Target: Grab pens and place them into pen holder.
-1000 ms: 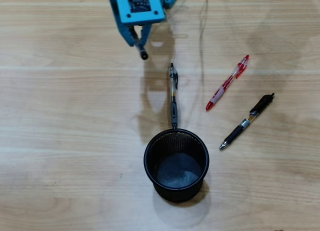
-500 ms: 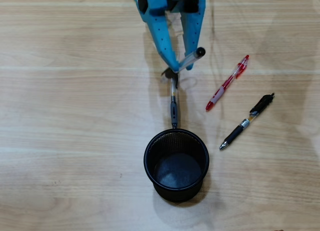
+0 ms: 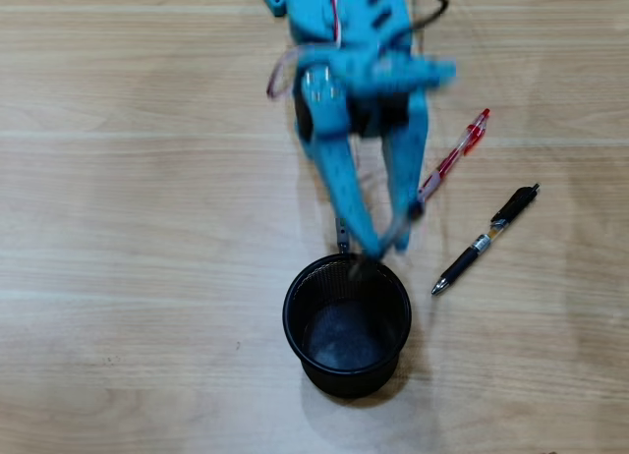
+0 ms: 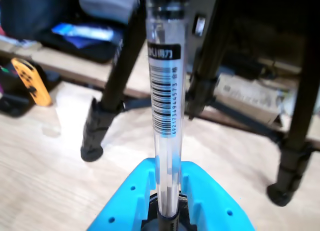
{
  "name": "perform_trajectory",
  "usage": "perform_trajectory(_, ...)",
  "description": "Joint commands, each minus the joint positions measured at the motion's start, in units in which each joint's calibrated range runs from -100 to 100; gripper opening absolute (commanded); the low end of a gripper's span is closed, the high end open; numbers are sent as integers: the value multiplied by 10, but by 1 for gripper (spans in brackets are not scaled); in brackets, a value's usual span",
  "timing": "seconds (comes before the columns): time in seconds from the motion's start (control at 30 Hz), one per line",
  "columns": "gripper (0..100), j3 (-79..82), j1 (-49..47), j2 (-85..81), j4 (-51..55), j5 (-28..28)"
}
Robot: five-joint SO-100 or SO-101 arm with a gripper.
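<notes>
My blue gripper (image 3: 386, 248) reaches down the overhead view and is shut on the clear pen with the black cap (image 3: 414, 213); its fingertips hang over the near rim of the black mesh pen holder (image 3: 286, 321). In the wrist view that clear pen (image 4: 166, 96), with a barcode label, sticks up from between the blue jaws of the gripper (image 4: 168, 167). The arm hides most of the grey-sleeved pen (image 3: 342, 236); only its tip shows by the holder. The red-and-white pen (image 3: 462, 147) and the black-and-silver pen (image 3: 486, 240) lie on the table to the right.
The pale wooden table (image 3: 147, 228) is bare to the left of the holder. In the wrist view, black tripod legs (image 4: 102, 116) stand on the table, with an orange object (image 4: 30, 81) at the left edge.
The gripper has travelled from the top of the overhead view down to the holder's rim, carrying the clear pen. It now covers the grey-sleeved pen and part of the red-and-white one.
</notes>
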Motion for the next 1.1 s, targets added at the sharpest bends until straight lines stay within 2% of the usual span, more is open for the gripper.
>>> perform_trajectory(0.0,2,-23,10,49,-68,-8)
perform_trajectory(0.27,2,-22,17,152,-159,-27)
perform_trajectory(0.53,2,-24,26,173,-157,-27)
perform_trajectory(0.6,6,-24,27,173,-155,-27)
perform_trajectory(0.7,20,-25,25,172,-156,-26)
perform_trajectory(0.83,17,-25,23,155,-154,-23)
perform_trajectory(0.9,14,-22,23,131,-126,-23)
perform_trajectory(1.07,6,-23,29,34,47,-23)
